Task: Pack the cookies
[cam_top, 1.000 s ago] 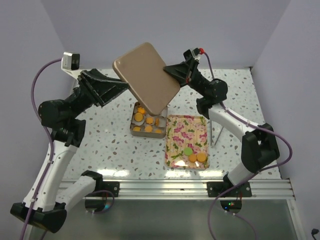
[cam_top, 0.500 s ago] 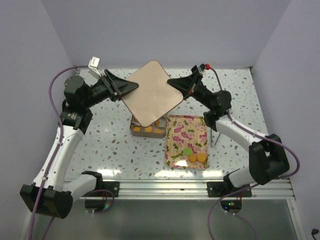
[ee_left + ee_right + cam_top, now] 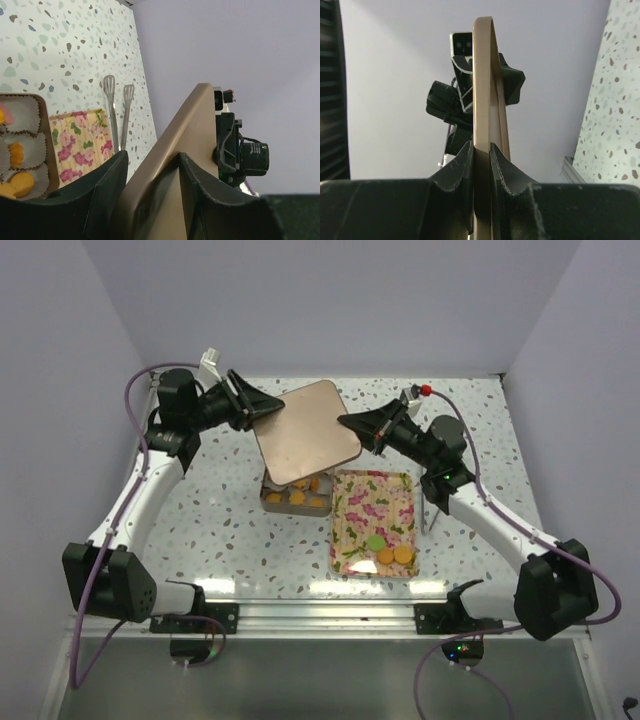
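Right fingers (image 3: 456, 170) pinching lid (image 3: 305, 430) edge, left fingers (image 3: 102, 195) astride corner, grip unclear, both reaching inward above box (image 3: 292, 508)

Orange round cookies (image 3: 297, 497) in the tin (image 3: 266, 498), green cookie (image 3: 374, 541) and orange ones flat on floral tray (image 3: 365, 500)

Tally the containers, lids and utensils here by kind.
Tan rounded-square lid: 1
Open metal tin: 1
Floral rectangular tray: 1
Metal tongs: 1
Total: 4
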Robot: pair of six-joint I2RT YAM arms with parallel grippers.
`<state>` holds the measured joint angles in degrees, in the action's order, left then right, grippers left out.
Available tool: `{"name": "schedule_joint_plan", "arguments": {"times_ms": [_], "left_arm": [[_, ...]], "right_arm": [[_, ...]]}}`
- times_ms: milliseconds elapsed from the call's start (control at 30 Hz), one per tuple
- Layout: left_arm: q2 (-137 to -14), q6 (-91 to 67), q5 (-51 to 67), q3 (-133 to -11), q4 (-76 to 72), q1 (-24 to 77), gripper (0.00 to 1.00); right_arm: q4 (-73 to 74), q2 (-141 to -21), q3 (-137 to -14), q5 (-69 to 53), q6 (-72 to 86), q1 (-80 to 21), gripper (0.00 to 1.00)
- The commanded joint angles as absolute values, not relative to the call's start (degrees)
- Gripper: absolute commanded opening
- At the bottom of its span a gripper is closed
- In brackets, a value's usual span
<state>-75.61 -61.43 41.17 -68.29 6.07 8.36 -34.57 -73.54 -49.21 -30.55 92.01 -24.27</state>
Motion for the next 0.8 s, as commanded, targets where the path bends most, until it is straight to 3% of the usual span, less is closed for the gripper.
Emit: {"name": "schedule_joint_plan", "arguments": {"times_ms": [0,300,500,767], "left_arm": [[-78.74,-60.64,40.16,-72.86,2.56,7.82,0.49],[-88.50,-61.00,43.32,-79.53,-1.05,7.82,0.49],[-92.19,-55.82,44.91,-83.05,4.30,7.38,0.50],[-95.27,-45.53,39.21,-83.95,15.29,0.09,0.73]], "right_arm": [[-26.90,-71.37,-52.38,-31.90,84.20,-26.62,0.00],[-26.98,-76.72,-54.31,-31.29,81.74,-36.11,0.00],[-26.02,-79.01,-54.93,-28.66,81.12,-36.92,0.00],[-17.41,-76.38,-52.65,-24.52,78.92,-30.33,0.00]]}}
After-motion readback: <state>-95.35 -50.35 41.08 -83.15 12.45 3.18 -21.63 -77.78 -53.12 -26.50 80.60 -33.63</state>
